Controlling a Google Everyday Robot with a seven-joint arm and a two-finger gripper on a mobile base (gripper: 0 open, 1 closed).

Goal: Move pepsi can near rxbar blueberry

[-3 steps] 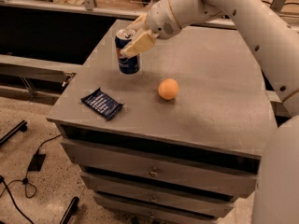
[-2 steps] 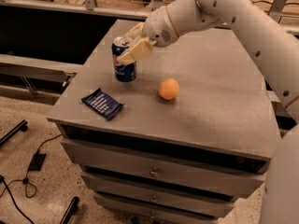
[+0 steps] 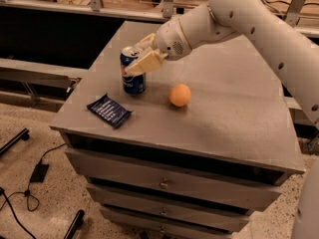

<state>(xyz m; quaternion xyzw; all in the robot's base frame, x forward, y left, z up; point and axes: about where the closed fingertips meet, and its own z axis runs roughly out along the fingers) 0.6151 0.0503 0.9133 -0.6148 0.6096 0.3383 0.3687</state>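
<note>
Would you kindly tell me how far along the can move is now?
Done: the can is brought over, upright and just beyond the bar on the table. In hand: opening the gripper to let it go; I cannot tell whether its base touches yet. Left: withdraw.

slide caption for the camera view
Gripper releases the upright can just behind the bar; a ball lies alongside on the table.

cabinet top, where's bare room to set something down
Widest bare patch: the cabinet top right of the orange ball, out to the right edge. Crowded front-left: the claw is releasing the pepsi can, with the rxbar blueberry just in front.
</note>
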